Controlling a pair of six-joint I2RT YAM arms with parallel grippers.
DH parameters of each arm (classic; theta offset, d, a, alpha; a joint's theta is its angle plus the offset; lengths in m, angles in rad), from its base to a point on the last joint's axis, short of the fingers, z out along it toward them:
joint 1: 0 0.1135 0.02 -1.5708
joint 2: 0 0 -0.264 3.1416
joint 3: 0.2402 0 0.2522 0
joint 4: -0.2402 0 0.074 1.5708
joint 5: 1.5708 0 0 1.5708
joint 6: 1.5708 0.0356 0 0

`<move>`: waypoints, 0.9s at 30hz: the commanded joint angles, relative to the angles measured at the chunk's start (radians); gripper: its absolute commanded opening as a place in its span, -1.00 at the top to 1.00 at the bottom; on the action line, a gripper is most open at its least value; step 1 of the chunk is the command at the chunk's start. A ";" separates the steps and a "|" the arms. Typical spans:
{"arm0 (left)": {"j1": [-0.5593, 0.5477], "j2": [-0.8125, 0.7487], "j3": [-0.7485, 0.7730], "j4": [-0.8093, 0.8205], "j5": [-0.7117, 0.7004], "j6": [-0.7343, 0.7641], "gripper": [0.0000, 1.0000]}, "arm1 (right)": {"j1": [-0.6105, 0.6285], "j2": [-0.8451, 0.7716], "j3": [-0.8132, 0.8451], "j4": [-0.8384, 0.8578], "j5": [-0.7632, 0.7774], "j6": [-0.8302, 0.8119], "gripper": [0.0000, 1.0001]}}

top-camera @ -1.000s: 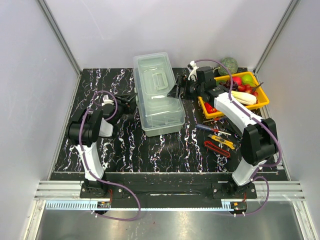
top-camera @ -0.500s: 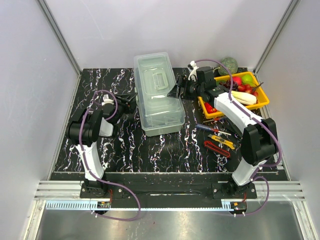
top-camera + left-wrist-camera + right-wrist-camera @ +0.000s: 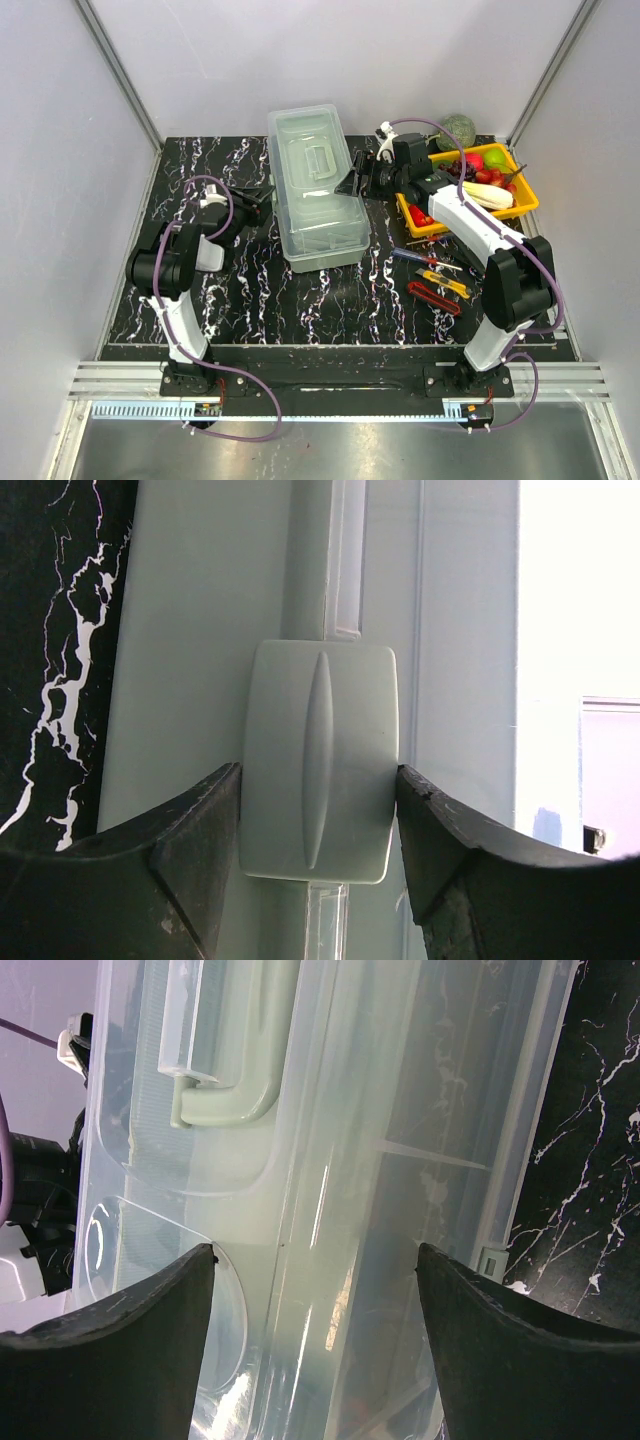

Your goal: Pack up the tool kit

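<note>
Left wrist view: left gripper (image 3: pixel 318 775) clamps both edges of the latch (image 3: pixel 318 720) on the toolbox (image 3: pixel 200 630); right gripper (image 3: pixel 315 1252), released, faces the lid (image 3: pixel 400 1080) edge.

closed pale grey-green toolbox (image 3: pixel 316 190), clear-lidded, upright; small hand tools (image 3: pixel 435 280) lie to its right.

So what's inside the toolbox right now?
The toolbox is closed, its lid cloudy, so only vague pale shapes show through; the contents are hidden. The red knife and yellow knife lie outside on the table.
</note>
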 commanded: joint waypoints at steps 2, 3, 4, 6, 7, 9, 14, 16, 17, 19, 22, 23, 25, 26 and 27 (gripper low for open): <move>-0.041 -0.111 0.052 0.124 0.130 0.109 0.53 | 0.048 0.079 -0.022 -0.081 0.052 -0.011 -0.63; -0.040 -0.117 0.051 0.107 0.125 0.116 0.53 | 0.048 0.081 -0.022 -0.082 0.055 -0.013 -0.63; -0.040 -0.123 0.052 0.092 0.124 0.127 0.53 | 0.048 0.081 -0.022 -0.082 0.055 -0.013 -0.63; -0.041 -0.138 0.049 0.071 0.119 0.138 0.54 | 0.048 0.081 -0.022 -0.085 0.061 -0.013 -0.63; -0.041 -0.140 0.048 0.076 0.119 0.135 0.54 | 0.048 0.081 -0.022 -0.087 0.061 -0.013 -0.63; -0.041 -0.134 0.045 0.116 0.121 0.107 0.53 | 0.048 0.082 -0.023 -0.085 0.063 -0.011 -0.63; -0.035 -0.090 0.022 0.274 0.107 -0.006 0.53 | 0.048 0.085 -0.017 -0.087 0.064 -0.010 -0.63; -0.030 -0.068 0.007 0.341 0.087 -0.051 0.53 | 0.048 0.085 -0.016 -0.087 0.064 -0.008 -0.63; -0.029 -0.059 0.000 0.370 0.078 -0.074 0.52 | 0.048 0.085 -0.016 -0.084 0.061 -0.008 -0.63; -0.029 -0.036 -0.006 0.426 0.066 -0.114 0.52 | 0.048 0.085 -0.016 -0.087 0.061 -0.008 -0.63; -0.027 -0.016 -0.009 0.489 0.046 -0.158 0.52 | 0.048 0.085 -0.014 -0.087 0.063 -0.008 -0.63; -0.027 -0.014 -0.010 0.499 0.043 -0.163 0.52 | 0.048 0.085 -0.014 -0.087 0.064 -0.010 -0.63; -0.023 -0.019 -0.013 0.506 0.036 -0.167 0.53 | 0.048 0.085 -0.014 -0.087 0.067 -0.008 -0.63; -0.021 -0.020 -0.015 0.512 0.035 -0.171 0.53 | 0.048 0.087 -0.013 -0.088 0.067 -0.008 -0.63; -0.017 -0.022 -0.023 0.521 0.029 -0.177 0.53 | 0.048 0.087 -0.013 -0.090 0.070 -0.007 -0.63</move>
